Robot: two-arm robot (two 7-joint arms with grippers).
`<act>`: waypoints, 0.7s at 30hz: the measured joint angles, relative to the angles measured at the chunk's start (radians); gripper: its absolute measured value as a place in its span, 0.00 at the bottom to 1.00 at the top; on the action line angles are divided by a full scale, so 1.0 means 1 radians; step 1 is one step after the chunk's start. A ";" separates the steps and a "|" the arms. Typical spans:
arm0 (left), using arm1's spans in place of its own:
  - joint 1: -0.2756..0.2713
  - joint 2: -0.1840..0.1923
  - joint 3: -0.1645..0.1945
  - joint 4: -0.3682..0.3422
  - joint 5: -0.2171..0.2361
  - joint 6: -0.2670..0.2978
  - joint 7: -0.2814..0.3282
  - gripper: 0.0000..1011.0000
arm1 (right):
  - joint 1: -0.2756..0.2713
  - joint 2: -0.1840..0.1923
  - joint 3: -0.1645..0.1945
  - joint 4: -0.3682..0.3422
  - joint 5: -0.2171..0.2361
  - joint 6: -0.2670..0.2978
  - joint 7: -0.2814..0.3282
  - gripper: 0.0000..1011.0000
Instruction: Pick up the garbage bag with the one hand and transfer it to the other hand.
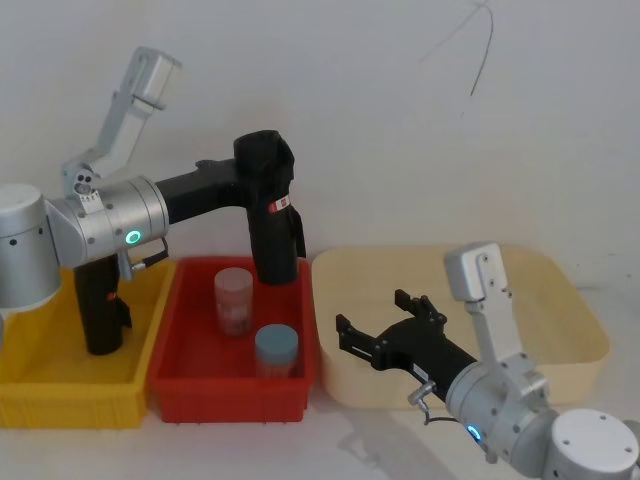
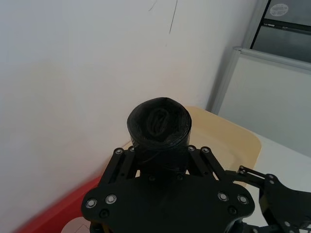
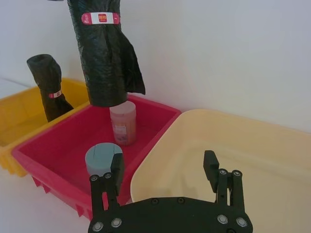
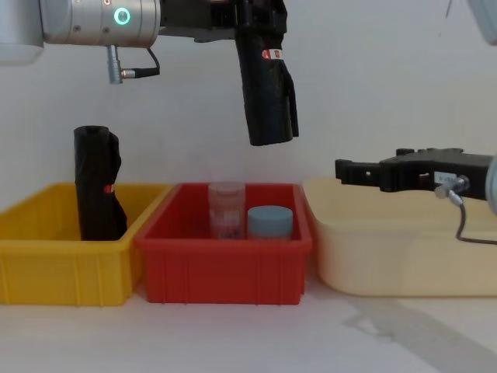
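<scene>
— Spotted the bag [image 1: 272,215] aloft, upright, above the red bin [image 1: 228,402], well clear of the jars [image 1: 276,350] beneath. Showed its red-and-white label near the top.

— Held how?

— Pinched near the upper end by the left gripper [image 1: 247,186], the one with the green ring, with fingers shut tight on the roll. Seen from the left wrist with the top poking out past those fingers.

— And the right gripper [image 1: 370,320]?

— Moving slowly, low over the cream tray [image 1: 575,335], with fingers spread wide and nothing between them. Pointed toward the bag, but lower and well apart from it.

— Step in hand?

— Past the pickup, by the look of it; not yet into the handover.

— Needed next?

— Most likely: to close that gap, to bring the spread fingers around the free lower half below the label, to shut there squarely, and only then to let go on the left. Crinkly plastic, so probably worth a firm grip.

— Anything else?

— Noted a second black roll [image 1: 100,300] standing in the yellow bin [image 1: 70,405], far left, touched by neither gripper.
</scene>
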 joint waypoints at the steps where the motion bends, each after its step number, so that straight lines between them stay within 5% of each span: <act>1: 0.000 0.000 0.000 0.000 0.000 0.000 0.000 0.36 | 0.004 -0.002 -0.001 0.007 -0.001 0.001 0.001 0.99; 21: -0.003 -0.001 0.002 0.004 0.000 0.000 -0.002 0.36 | 0.079 -0.048 -0.018 0.071 -0.001 0.011 0.049 0.99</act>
